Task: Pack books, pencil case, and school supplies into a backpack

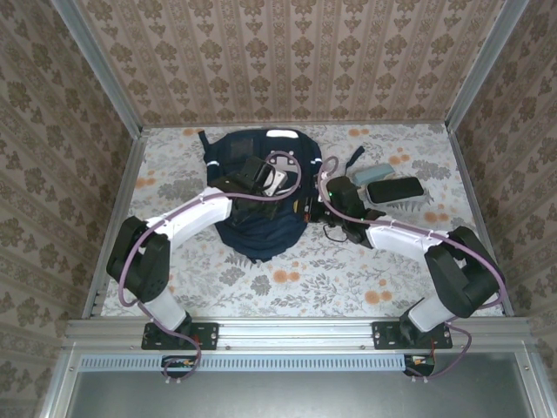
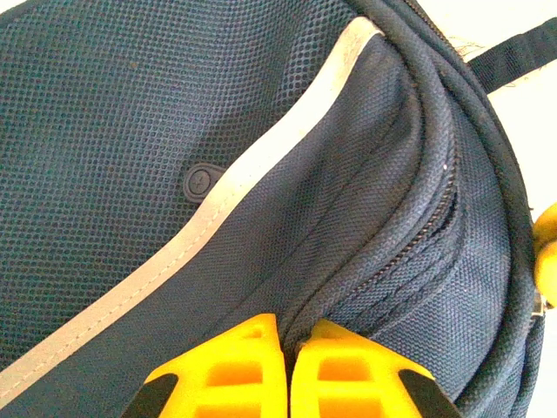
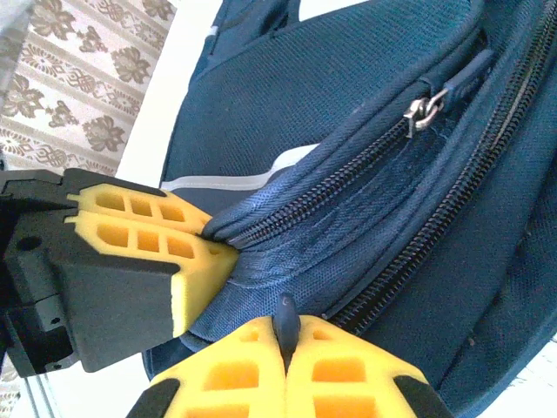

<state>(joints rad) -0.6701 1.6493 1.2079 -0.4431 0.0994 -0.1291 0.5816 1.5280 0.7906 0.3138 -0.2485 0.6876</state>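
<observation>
A lab test booth dressed to look homely. Walls (image 1: 287, 52) papered in a brown damask pattern close in a table (image 1: 348, 270) under a floral cloth. Bare aluminium posts (image 1: 96, 65) stand at the corners. A metal rail (image 1: 296, 333) at the near edge carries two robot arms (image 1: 187, 216).

Navy backpack (image 1: 261, 231), pale stripes (image 2: 261, 157) — table (image 1: 305, 279) white with grey-and-orange flowers, walls (image 1: 287, 52) brown damask.

A white surface (image 1: 287, 283) printed with grey leaves and orange flowers lies between beige walls (image 1: 287, 61) papered with brown damask motifs. Silver metal posts (image 1: 97, 65) rise at its far corners, and an aluminium rail (image 1: 296, 333) runs along the near edge.
</observation>
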